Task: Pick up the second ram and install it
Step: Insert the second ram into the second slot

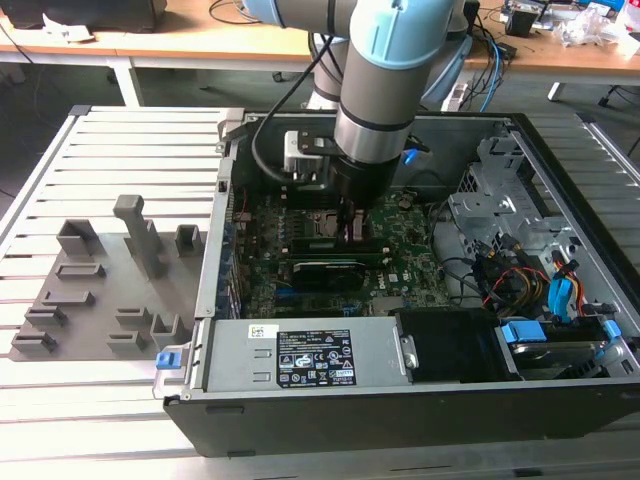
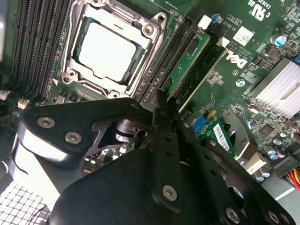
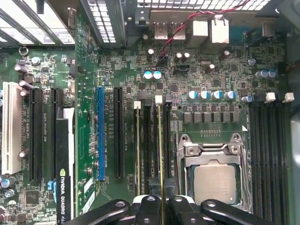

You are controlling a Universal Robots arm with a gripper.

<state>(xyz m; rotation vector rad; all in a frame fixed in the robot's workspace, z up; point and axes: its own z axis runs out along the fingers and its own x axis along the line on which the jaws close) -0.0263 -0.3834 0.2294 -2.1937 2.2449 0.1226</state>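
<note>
Exterior view, left to right: grey holder blocks (image 1: 100, 290) on slatted table (image 1: 130, 140), then open computer case (image 1: 560, 400), arm reaching straight down into its middle. Gripper (image 1: 352, 228) low over motherboard (image 1: 300, 280), beside processor socket (image 1: 318, 222). In first wrist view, fingers closed narrow on second ram (image 3: 161, 154), stick standing on edge in slot between socket (image 3: 215, 176) and already seated stick (image 3: 137, 150). Risk, as judgement: tilted or off-line stick could jam, bend slot, leave latches unclosed. Wrist vertical.
</note>
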